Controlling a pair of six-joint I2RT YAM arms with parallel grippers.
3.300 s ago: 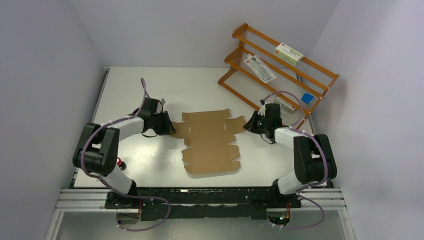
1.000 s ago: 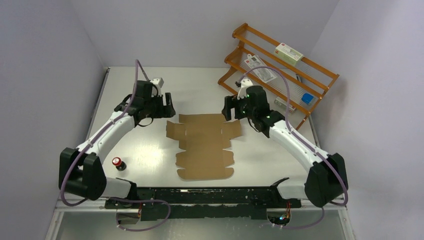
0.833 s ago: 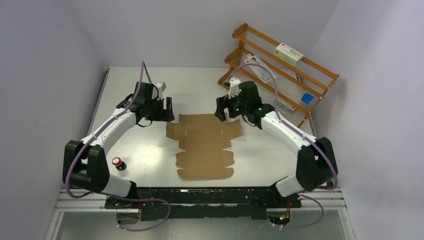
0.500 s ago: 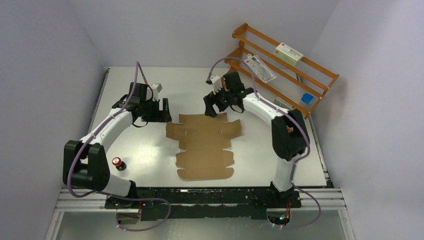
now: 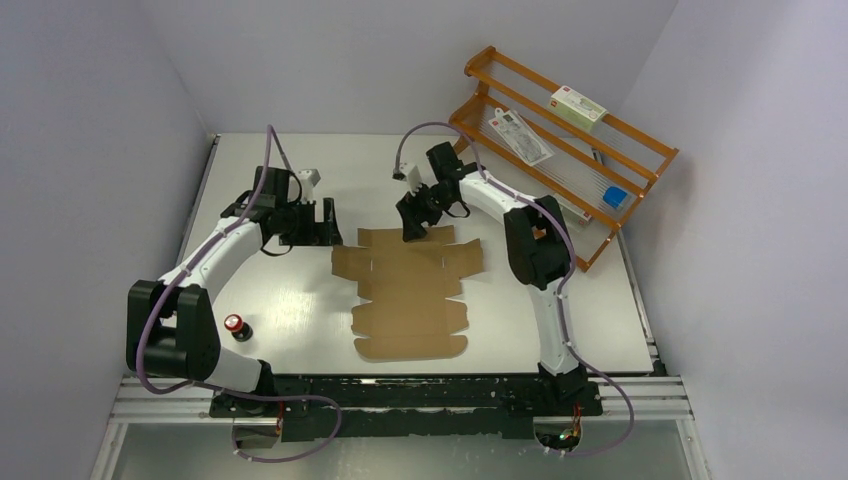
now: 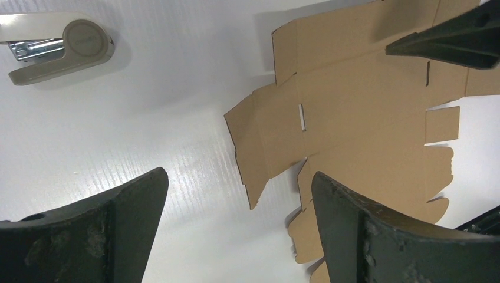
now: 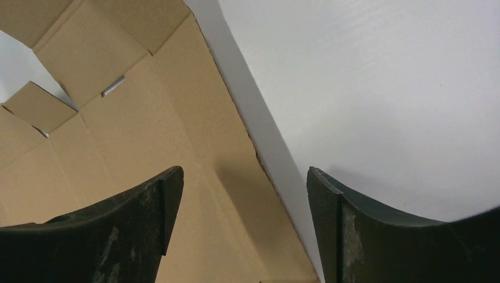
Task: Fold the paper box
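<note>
While both arm bases sit at the near edge of the white table [image 5: 300,335], the thing closest to them is a small red-capped object [image 5: 236,327]. It stands on the left, well apart from everything else.

Next you have the paper box [image 5: 408,290]. It lies flat and unfolded at the middle of the table, a brown die-cut sheet with its side flaps spread at the far end.

Your left gripper [image 6: 236,177] hangs over bare table just beside the sheet's left flap. Its fingers [image 6: 112,230] are spread wide and hold nothing; only the table and the flap's edge show between them. The left wrist camera also shows a beige stapler [image 6: 59,47] lying on the table, well apart from the cardboard.

Your right gripper [image 7: 243,171] is over the far edge of the sheet, near its middle, with that arm stretched far across the table. Its fingers [image 7: 118,236] are apart too, and the cardboard's edge runs between them. You cannot tell from these views whether either finger touches the sheet.

Farthest back, at the right corner, an orange wooden rack [image 5: 640,150] leans with white printed packages [image 5: 578,106] on its shelves and a small blue item [image 5: 615,196] lower down.
</note>
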